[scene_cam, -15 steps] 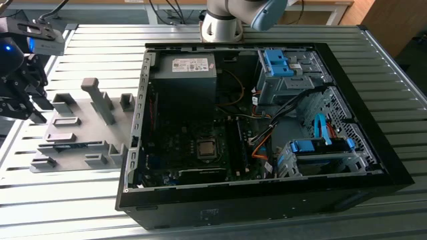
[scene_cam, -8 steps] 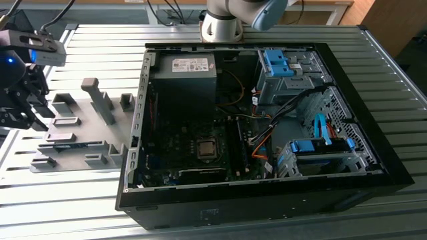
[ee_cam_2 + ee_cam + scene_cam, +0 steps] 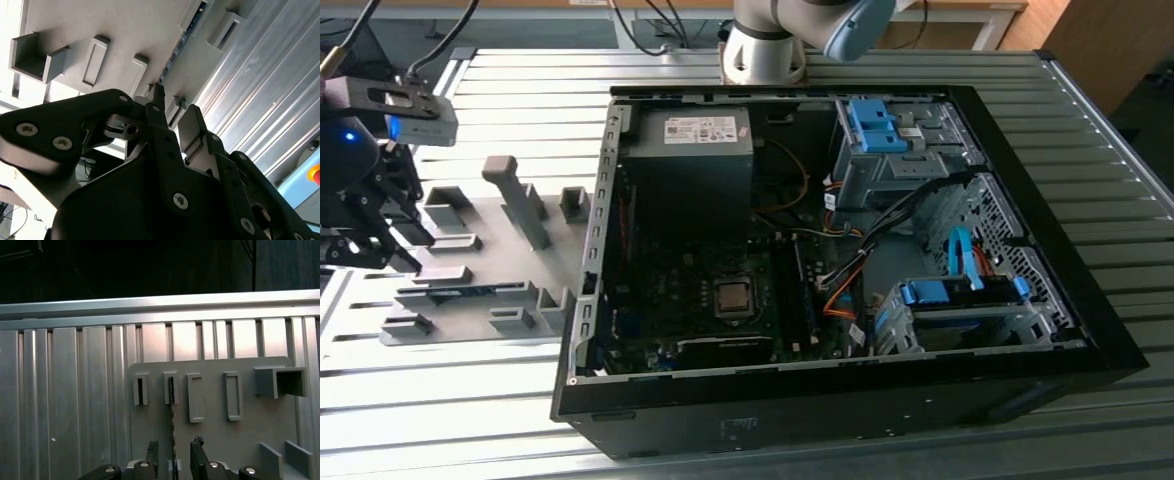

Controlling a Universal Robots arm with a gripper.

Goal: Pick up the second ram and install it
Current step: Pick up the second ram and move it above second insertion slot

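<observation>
Here, thin flat second ram [image 3: 173, 432] edge-on, black pincer [image 3: 175, 444] astride

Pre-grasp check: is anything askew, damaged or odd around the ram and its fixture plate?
Nothing stands out. In the first wrist view the second ram stands on edge, straight in its slot on the grey fixture plate. The hand is open, with one finger on each side of the stick and clear of it.

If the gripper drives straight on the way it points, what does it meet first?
Probably the thin blue-green memory stick on edge in the grey plastic fixture plate, straight ahead of the open gripper.
</observation>
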